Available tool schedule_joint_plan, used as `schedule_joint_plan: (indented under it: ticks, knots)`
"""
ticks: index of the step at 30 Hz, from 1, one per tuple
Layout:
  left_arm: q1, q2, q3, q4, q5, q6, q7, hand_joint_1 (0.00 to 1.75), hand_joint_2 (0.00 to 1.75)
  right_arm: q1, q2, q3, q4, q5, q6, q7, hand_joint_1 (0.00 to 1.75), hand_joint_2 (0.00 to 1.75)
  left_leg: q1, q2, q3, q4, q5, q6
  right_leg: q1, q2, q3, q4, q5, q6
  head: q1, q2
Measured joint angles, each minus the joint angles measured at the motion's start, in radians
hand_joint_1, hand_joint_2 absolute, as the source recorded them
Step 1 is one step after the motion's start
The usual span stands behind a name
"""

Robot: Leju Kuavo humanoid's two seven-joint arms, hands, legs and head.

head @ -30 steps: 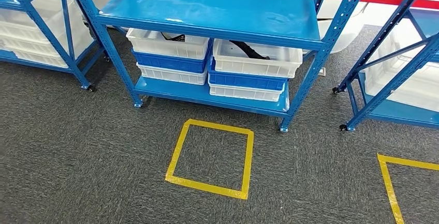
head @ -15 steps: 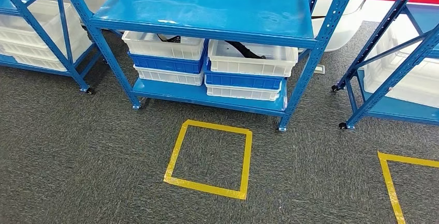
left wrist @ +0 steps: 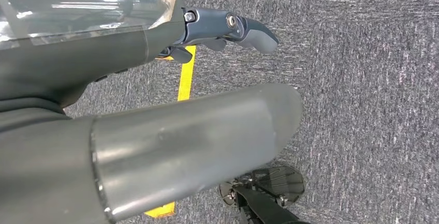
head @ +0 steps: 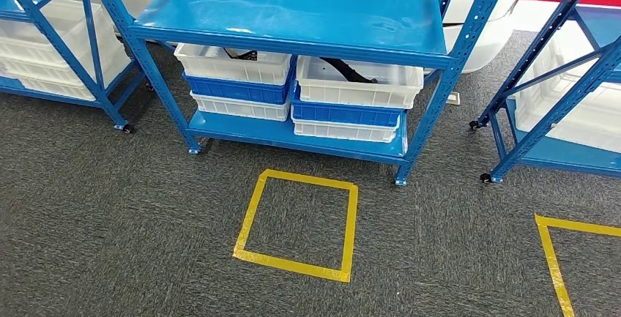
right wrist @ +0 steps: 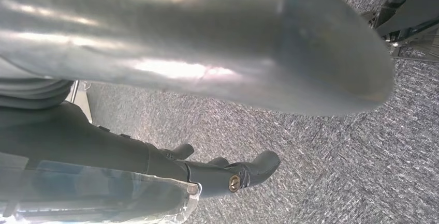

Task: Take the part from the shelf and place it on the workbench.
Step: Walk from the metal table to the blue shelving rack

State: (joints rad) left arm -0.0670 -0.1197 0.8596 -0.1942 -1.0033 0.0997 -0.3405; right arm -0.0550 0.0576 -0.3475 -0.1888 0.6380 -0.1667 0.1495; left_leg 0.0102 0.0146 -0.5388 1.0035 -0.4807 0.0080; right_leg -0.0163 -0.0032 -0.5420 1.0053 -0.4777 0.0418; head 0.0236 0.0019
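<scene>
The left robot hand [left wrist: 217, 32] hangs over the floor, its smooth grey thumb thick and rounded and its darker fingers [left wrist: 248, 30] slim, jointed and apart, holding nothing. The right robot hand [right wrist: 222, 175] is released too: glossy dark fingers [right wrist: 256, 164] spread over the carpet, nothing between them, a rounded grey thumb above them in the frame.

Under both lies coarse, speckled grey carpet [head: 110, 214]. At the lower centre of the head view a square of flat yellow tape [head: 296, 222] is stuck to it, and the corner of a second taped outline [head: 553, 255] shows at the lower right.

Beyond the square, in the upper centre, stands a blue metal shelf [head: 293, 13] with perforated uprights, small castors and a glossy, bare top board. On its lower board sit two stacks of rectangular plastic bins, white over blue over white. The left top bin [head: 233, 64] holds a dark item, mostly hidden. The right top bin [head: 359, 86] holds the part [head: 344, 69], a long black curved piece lying aslant inside it. More blue racks with white bins stand at the left edge [head: 44, 39] and at the right edge [head: 564, 97].
</scene>
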Motion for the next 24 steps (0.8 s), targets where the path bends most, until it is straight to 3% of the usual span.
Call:
schedule_joint_plan:
  ticks: [11, 15, 18, 20, 22, 24]
  knots:
    - [-0.001, 0.004, 0.000, 0.000, -0.012, -0.011, -0.011, 0.00, 0.00, 0.000, 0.001, -0.008, 0.000, -0.007, -0.003, 0.000, 0.00, 0.00, -0.001, 0.000, -0.002, 0.006, -0.004, 0.007, -0.008, 0.000, 0.001, -0.001, 0.001, 0.001, 0.000, 0.000]
    - [-0.001, 0.007, 0.000, 0.000, -0.012, -0.011, -0.012, 0.00, 0.00, 0.000, 0.004, -0.008, 0.000, 0.000, -0.005, 0.000, 0.00, 0.00, -0.003, 0.000, -0.006, 0.013, -0.008, 0.015, -0.012, 0.000, 0.002, -0.003, 0.003, 0.006, 0.000, 0.000]
    - [-0.001, 0.006, 0.000, 0.000, -0.011, -0.012, -0.013, 0.00, 0.00, -0.001, 0.004, -0.008, 0.000, 0.004, -0.008, 0.000, 0.00, 0.00, 0.003, 0.002, 0.003, -0.011, 0.003, 0.027, -0.006, 0.000, 0.000, 0.001, -0.001, 0.014, 0.000, 0.000]
    - [-0.002, 0.004, 0.000, 0.000, -0.011, -0.013, -0.014, 0.00, 0.00, -0.001, 0.003, -0.008, 0.000, 0.006, -0.009, 0.000, 0.00, 0.00, 0.011, 0.005, 0.013, -0.029, 0.014, 0.035, -0.005, 0.001, -0.031, 0.063, -0.033, 0.011, 0.002, 0.000]
    - [-0.003, 0.003, 0.000, 0.000, -0.011, -0.014, -0.013, 0.00, 0.00, -0.001, 0.003, -0.009, 0.000, 0.007, -0.010, 0.000, 0.00, 0.00, 0.012, 0.007, 0.013, -0.031, 0.016, 0.037, -0.007, 0.002, -0.093, 0.185, -0.083, 0.007, 0.004, 0.000]
    - [-0.003, 0.002, 0.000, 0.000, -0.011, -0.015, -0.012, 0.00, 0.00, 0.002, 0.002, -0.009, 0.000, 0.007, -0.010, 0.002, 0.00, 0.00, 0.014, 0.006, 0.012, -0.030, 0.014, 0.034, -0.012, 0.002, -0.134, 0.262, -0.101, 0.017, 0.005, 0.000]
